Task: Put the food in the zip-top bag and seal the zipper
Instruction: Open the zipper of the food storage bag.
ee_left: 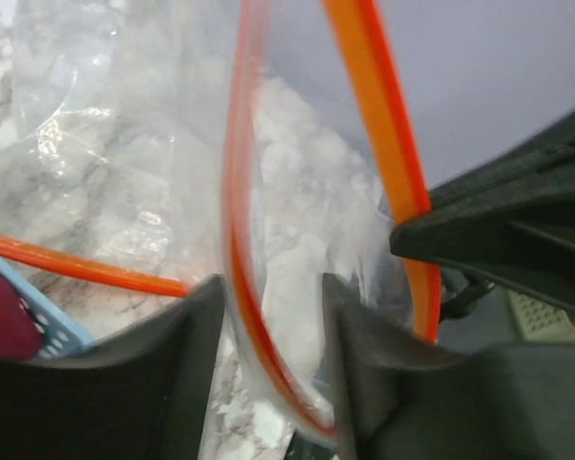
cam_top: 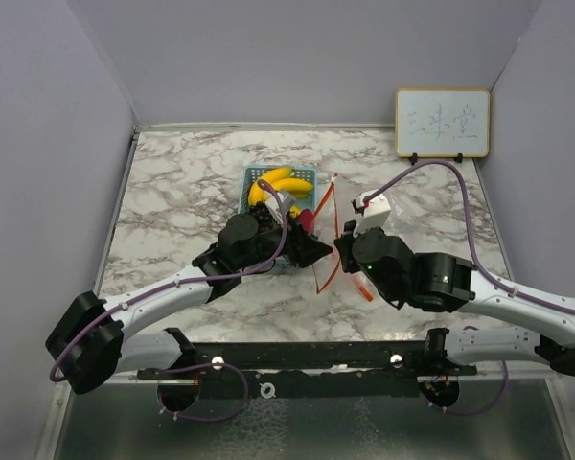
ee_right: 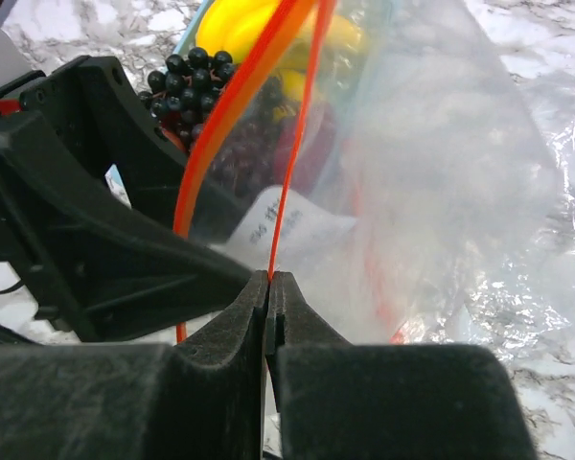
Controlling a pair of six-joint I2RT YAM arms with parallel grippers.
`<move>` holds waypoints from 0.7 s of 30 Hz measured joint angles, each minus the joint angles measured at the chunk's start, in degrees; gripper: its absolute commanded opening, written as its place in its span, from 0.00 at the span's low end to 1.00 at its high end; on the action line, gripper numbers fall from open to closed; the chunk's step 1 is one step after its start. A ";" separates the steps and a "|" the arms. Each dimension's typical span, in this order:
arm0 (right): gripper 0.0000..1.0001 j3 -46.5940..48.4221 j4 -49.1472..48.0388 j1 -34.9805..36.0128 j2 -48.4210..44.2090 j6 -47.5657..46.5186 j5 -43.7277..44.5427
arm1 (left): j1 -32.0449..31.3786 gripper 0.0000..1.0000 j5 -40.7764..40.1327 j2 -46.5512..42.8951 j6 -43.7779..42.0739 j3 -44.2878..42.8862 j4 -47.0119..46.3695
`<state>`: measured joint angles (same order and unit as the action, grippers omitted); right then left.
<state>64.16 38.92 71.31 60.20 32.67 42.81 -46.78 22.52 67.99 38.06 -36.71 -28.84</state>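
The clear zip-top bag point(cam_top: 326, 235) with its orange zipper stands upright between my two grippers, mouth held apart. My right gripper point(ee_right: 269, 283) is shut on one orange zipper strip point(ee_right: 292, 144). In the left wrist view the other strip point(ee_left: 244, 240) runs between the spread fingers of my left gripper point(ee_left: 268, 326). The food lies in the blue basket point(cam_top: 302, 174) left of the bag: yellow bananas point(cam_top: 278, 184), dark grapes point(ee_right: 187, 81) and a magenta piece point(ee_left: 0, 316). The small red fruit is not plainly visible.
A small whiteboard point(cam_top: 442, 123) leans at the back right corner. Grey walls close in the marble table point(cam_top: 172, 192) on three sides. The left gripper's black body point(ee_right: 86, 220) sits right beside my right fingers.
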 measured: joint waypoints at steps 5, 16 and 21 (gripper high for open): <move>0.02 0.00 0.09 0.00 -1.90 0.00 -0.24 | -0.24 0.00 -6.08 -0.39 -3.50 -1.40 4.44; 0.02 5.88 12.37 0.00 -3.02 6.25 6.54 | -0.33 0.00 -30.27 -11.50 -13.60 -14.86 31.04; 0.02 7.39 9.35 0.37 -2.23 5.90 9.05 | -1.14 0.00 -36.98 -17.18 -16.90 -21.94 41.00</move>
<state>71.55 48.27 71.68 57.98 38.57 51.86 -47.92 -14.46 50.81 21.17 -58.65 12.16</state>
